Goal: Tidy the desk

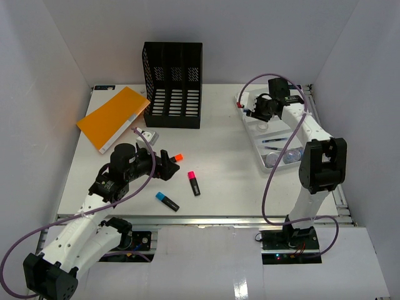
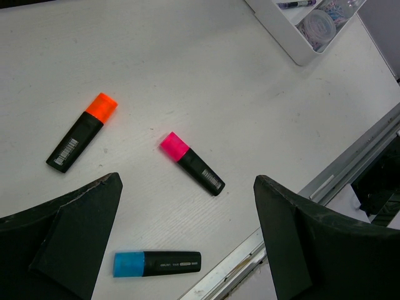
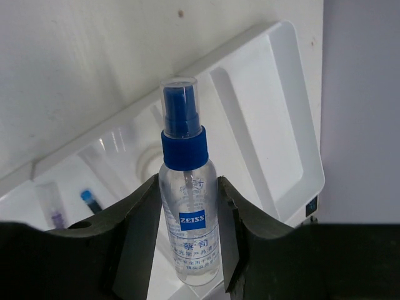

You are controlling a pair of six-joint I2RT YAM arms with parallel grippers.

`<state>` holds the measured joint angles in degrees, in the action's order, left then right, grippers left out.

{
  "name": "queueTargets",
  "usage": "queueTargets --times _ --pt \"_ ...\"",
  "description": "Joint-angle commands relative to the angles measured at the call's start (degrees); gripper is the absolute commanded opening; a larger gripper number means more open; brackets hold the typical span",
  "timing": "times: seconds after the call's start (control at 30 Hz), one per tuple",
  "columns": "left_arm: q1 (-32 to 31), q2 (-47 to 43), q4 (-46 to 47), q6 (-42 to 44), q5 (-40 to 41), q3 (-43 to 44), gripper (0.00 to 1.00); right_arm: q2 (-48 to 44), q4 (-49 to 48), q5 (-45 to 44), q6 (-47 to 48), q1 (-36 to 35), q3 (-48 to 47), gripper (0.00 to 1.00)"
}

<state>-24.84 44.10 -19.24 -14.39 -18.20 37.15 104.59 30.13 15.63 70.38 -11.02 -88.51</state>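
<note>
Three black highlighters lie on the white desk [image 1: 222, 156]: orange-capped [image 1: 177, 157], pink-capped [image 1: 194, 183] and blue-capped [image 1: 167, 200]. My left gripper [image 1: 167, 164] hovers open above them, holding nothing. In the left wrist view the pink one [image 2: 191, 163] lies just ahead of the wide-open gripper [image 2: 187, 187], the orange one [image 2: 82, 132] to the left and the blue one [image 2: 156, 263] near the left finger. My right gripper [image 3: 187, 187] is shut on a clear spray bottle [image 3: 186, 212] with a blue cap, held over the white compartmented tray [image 3: 275, 112] at the back right.
A black mesh file holder [image 1: 173, 84] stands at the back centre, and an orange notebook [image 1: 112, 117] lies at the back left. The tray [image 1: 255, 128] holds pens [image 1: 275, 140] and a round clear box [image 1: 273, 159]. A metal rail [image 1: 200, 219] runs along the near edge.
</note>
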Motion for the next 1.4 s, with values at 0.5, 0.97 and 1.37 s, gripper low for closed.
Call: queueTargets --times 0.5,0.97,1.37 --pt "0.3 2.3 0.2 0.8 1.0 0.2 0.98 17.7 -10.7 -8.9 -0.6 1.7 -14.6 0.22" --pt "0.3 3.5 0.1 0.7 1.6 0.2 0.98 21.2 -12.2 -10.2 2.1 2.5 -16.1 0.24" --pt "0.3 4.2 -0.1 0.6 2.2 0.1 0.98 22.9 -14.2 -11.6 5.3 2.5 -15.7 0.28"
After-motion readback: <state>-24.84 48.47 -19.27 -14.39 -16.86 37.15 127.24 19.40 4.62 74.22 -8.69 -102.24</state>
